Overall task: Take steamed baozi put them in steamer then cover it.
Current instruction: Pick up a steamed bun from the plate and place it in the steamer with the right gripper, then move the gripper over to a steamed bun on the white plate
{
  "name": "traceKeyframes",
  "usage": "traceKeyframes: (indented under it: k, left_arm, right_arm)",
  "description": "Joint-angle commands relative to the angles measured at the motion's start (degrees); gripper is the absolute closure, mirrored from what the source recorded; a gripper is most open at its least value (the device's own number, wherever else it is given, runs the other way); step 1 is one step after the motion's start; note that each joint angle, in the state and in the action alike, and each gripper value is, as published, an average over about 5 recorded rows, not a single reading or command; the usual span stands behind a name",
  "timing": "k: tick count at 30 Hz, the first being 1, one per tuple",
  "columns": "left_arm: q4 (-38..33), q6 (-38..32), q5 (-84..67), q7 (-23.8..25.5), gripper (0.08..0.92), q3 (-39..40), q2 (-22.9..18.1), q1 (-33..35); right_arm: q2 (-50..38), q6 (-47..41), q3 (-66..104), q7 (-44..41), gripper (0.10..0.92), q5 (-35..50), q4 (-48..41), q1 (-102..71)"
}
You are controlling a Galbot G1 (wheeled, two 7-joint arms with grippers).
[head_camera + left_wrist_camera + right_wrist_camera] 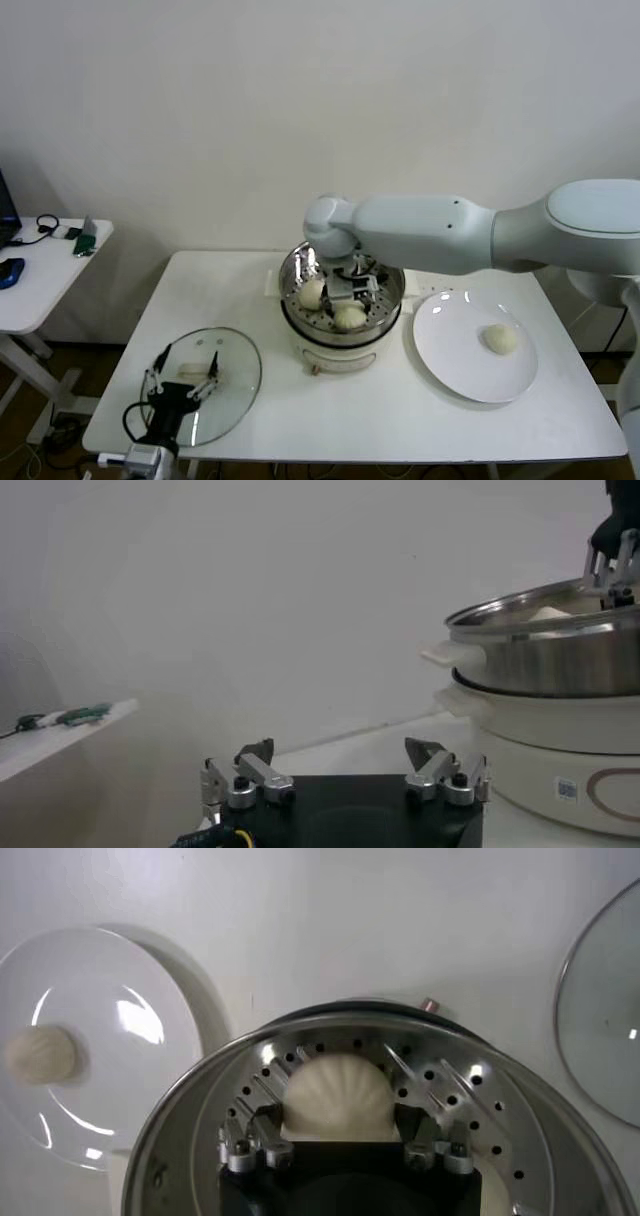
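The right claw (340,1138) sits inside the shiny round perforated steel steamer (385,300), fingers apart either side of a cream-white round baozi (335,1096). Another lies on the flat white plate (450,350). The left claw (185,377), open, hovers over the clear glass lid (235,385) on the white counter (400,420).

Right hand (342,1138) astride baozi (336,1095) in steamer (440,1083); fingers apart
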Motion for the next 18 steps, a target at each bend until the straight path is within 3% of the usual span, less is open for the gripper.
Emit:
traceKeyframes:
  k: [1, 10, 18]
  left_arm:
    - [0.01, 0.15, 0.10, 0.05, 0.177, 0.13, -0.07, -0.09]
    - [0.37, 0.12, 0.14, -0.03, 0.177, 0.52, 0.39, -0.43]
    - [-0.80, 0.58, 0.18, -0.07, 0.177, 1.35, 1.66, -1.25]
  right_arm:
    - [0.26, 0.66, 0.99, -0.34, 0.217, -1.64, -0.04, -0.86]
    - [-5.34, -1.25, 4.84, 0.25, 0.202, -1.32, -0.73, 3.22]
    - [-20.63, -22.02, -1.99, 4.56, 0.203, 16.03, -1.01, 11.62]
